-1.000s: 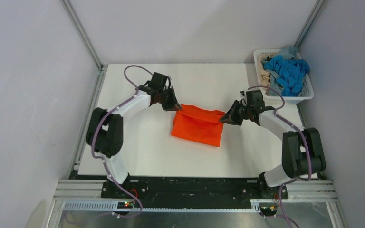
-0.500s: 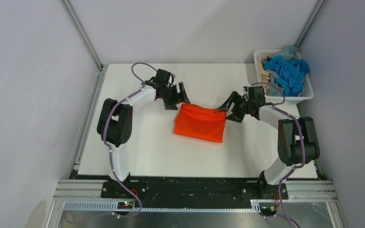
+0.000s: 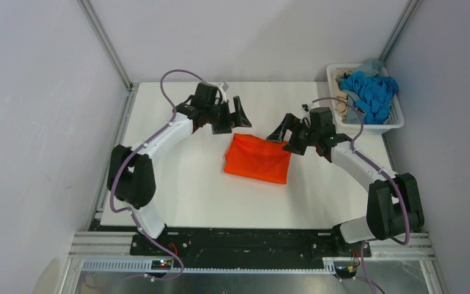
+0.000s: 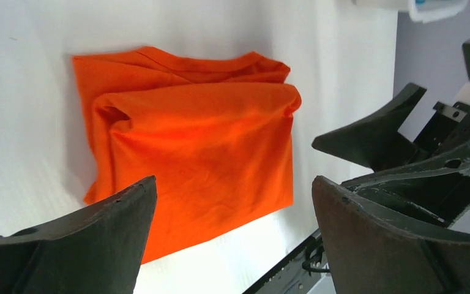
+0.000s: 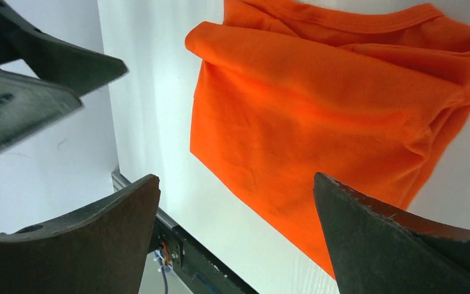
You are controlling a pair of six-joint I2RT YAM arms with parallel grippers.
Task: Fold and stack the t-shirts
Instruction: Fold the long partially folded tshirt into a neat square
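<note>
Folded garment: we find the orange t-shirt [image 3: 257,158] folded into a rough rectangle, lying flat on the white table [image 3: 177,184], with neither arm touching it.
Left arm: the left gripper [image 3: 232,118] sits just off the orange t-shirt's far left corner, jaws spread wide and empty.
Right arm: the right gripper [image 3: 286,136] sits just off the orange t-shirt's far right corner, jaws likewise released, holding nothing.
Remaining garments: the bright blue t-shirt [image 3: 370,92], grey-blue t-shirt [image 3: 372,65] and beige t-shirt [image 3: 341,101] are heaped in the white basket [image 3: 367,127], well apart from the orange t-shirt, beyond its right side.

A white table [image 3: 183,184] stands inside pale grey walls [image 3: 37,122] framed by aluminium rails [image 3: 107,46].
</note>
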